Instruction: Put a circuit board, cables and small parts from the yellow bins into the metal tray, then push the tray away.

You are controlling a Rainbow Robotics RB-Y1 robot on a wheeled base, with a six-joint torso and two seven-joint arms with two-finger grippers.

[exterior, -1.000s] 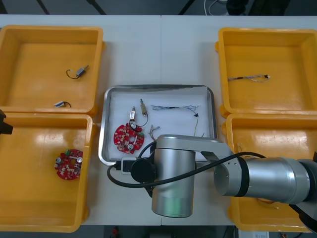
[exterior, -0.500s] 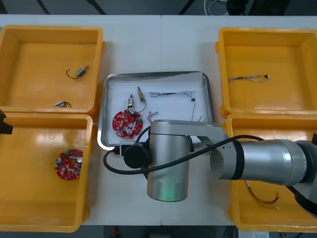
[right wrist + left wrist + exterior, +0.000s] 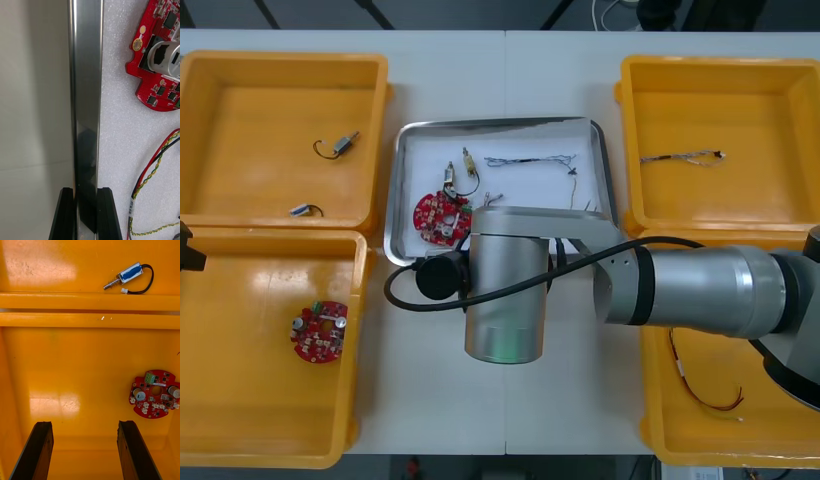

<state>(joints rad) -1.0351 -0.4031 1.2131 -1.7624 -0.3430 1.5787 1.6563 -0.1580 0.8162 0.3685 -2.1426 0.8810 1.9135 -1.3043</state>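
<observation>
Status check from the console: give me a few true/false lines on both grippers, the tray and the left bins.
1. The right gripper is shut on the rim of the metal tray. True.
2. The left gripper grips a circuit board. False: it is open above the near-left bin, whose red board lies untouched.
3. A round board and a red and yellow cable lie in the tray. True.
4. The far-left bin holds a circuit board. False: it holds small metal parts.
</observation>
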